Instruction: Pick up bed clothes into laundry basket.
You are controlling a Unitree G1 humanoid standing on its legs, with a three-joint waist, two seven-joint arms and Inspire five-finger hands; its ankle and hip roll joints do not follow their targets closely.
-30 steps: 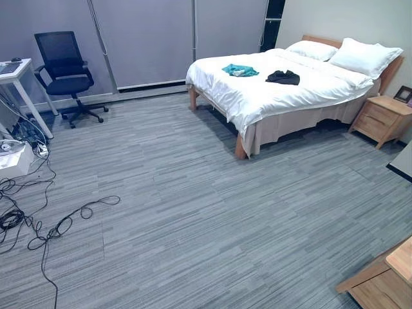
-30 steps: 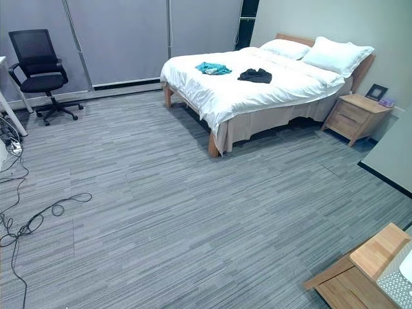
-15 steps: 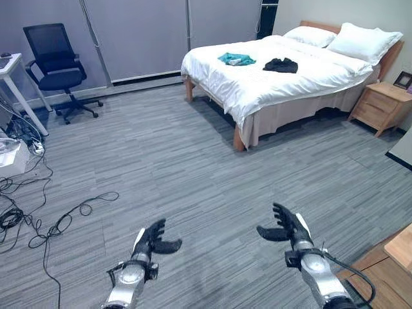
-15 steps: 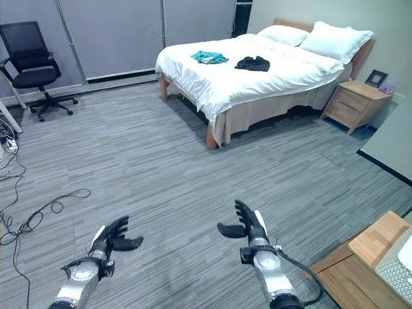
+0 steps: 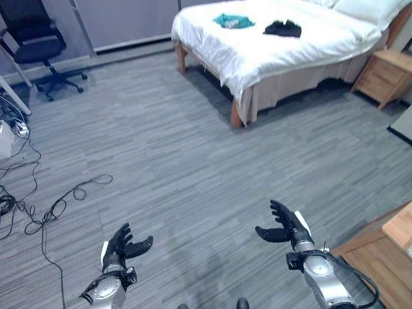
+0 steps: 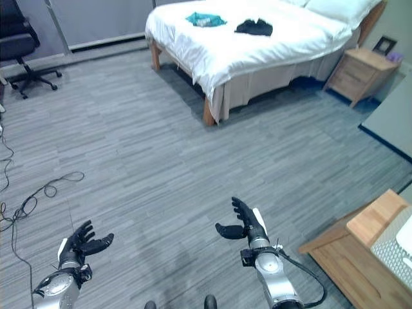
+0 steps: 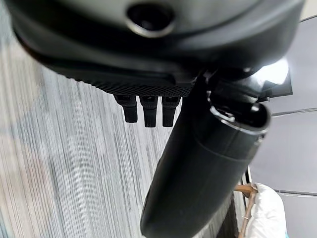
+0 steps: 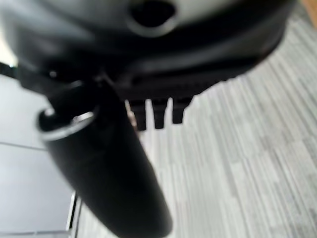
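Bed clothes, teal piece and black piece, lying apart on white bed. Left hand, right hand both empty, fingers loosely spread over floor. No readable writing anywhere.

Hand: dark bulk, thumb jutting out – fingers straight, holding nothing
Floor: grey striped carpet – beyond the fingers

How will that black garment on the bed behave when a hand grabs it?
The black garment lies crumpled in a low heap on the white bed, so it is probably soft and floppy and will drape and trail when lifted. It looks light, and should bunch rather than slide. Both the left hand and right hand are open.
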